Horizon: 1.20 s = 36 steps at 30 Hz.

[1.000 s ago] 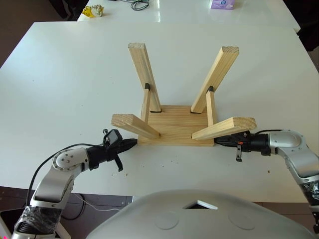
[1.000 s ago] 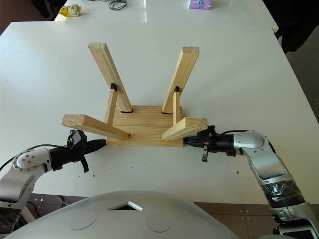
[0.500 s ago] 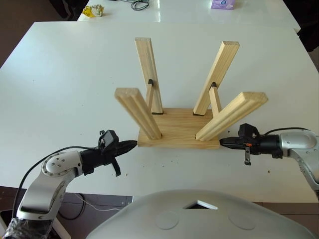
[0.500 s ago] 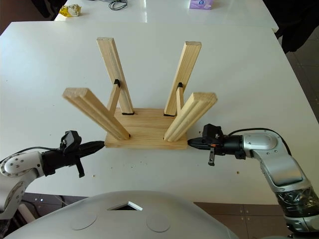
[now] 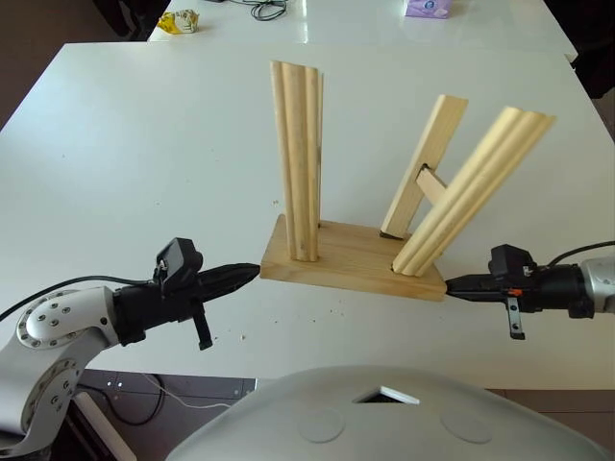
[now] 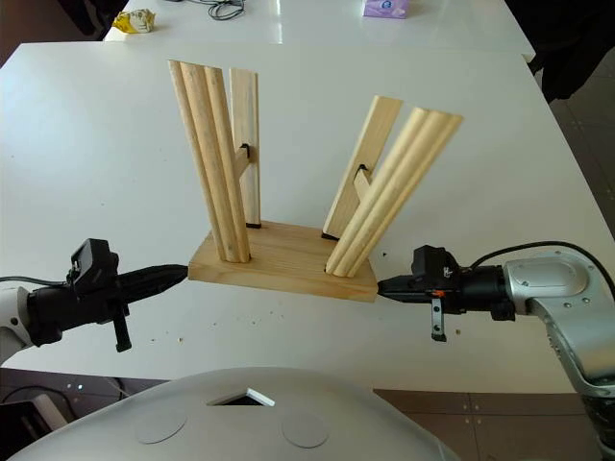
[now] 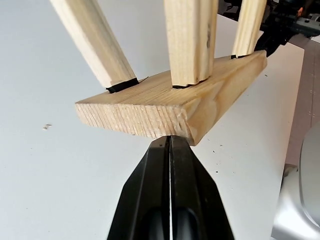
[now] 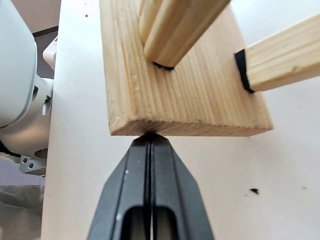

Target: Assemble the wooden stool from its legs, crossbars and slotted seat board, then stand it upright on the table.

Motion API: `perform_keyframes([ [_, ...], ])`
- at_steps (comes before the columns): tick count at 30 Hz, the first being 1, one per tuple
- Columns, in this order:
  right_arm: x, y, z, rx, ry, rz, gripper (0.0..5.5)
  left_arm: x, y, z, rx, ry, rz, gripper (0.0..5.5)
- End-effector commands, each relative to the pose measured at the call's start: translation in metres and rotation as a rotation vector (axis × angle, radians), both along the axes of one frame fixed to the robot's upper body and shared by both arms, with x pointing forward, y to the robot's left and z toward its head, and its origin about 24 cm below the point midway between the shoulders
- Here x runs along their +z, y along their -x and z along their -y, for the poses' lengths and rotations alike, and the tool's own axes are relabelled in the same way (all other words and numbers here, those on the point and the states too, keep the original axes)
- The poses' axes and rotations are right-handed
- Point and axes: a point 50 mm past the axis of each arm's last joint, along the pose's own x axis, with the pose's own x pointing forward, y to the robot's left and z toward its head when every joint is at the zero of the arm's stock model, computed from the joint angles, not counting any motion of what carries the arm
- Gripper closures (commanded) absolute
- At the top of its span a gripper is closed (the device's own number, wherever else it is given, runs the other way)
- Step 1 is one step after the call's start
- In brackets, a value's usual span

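Note:
The wooden stool is upside down, its seat board (image 5: 351,261) at the bottom and its legs (image 5: 296,158) pointing up from the slots. A short crossbar (image 5: 434,182) joins the two right-hand legs (image 5: 471,187). My left gripper (image 5: 252,272) is shut, its tip against the board's left end. In the left wrist view that tip (image 7: 168,140) sits just under a corner of the board (image 7: 165,107). My right gripper (image 5: 452,285) is also shut and touches the board's right end. The right wrist view has its tip (image 8: 149,136) against the board's edge (image 8: 180,95).
The white table (image 5: 115,144) stretches wide on both sides of the stool. On a second table behind lie a yellow wrapper (image 5: 180,20), a cable (image 5: 269,8) and a purple box (image 5: 429,8). Small wood crumbs dot the surface near the board.
The stool has rotated between the two gripper tips: its near legs swung up from lying low toward me to standing tall. Both grippers stayed shut at the board's ends.

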Motion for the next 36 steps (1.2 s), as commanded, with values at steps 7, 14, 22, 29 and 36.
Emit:
perform_keyframes([
  [7, 0.010, 0.003, -0.025, 0.124, -0.153, 0.019, 5.50, 0.004, 0.010, 0.024, -0.153, 0.163, -0.030, 5.47],
  [14, 0.023, 0.008, -0.026, 0.144, -0.178, 0.007, 5.50, 0.027, 0.002, 0.022, -0.136, 0.269, -0.017, 5.47],
  [22, 0.039, 0.000, -0.028, 0.097, -0.269, -0.023, 5.50, 0.026, 0.006, 0.025, -0.110, 0.317, -0.075, 5.47],
  [29, 0.035, -0.004, -0.024, 0.052, -0.283, -0.079, 5.50, 0.012, 0.008, 0.025, -0.073, 0.296, -0.108, 5.47],
  [36, 0.016, -0.007, -0.025, 0.026, -0.251, -0.103, 5.50, -0.009, -0.001, 0.021, -0.029, 0.230, -0.093, 5.47],
])
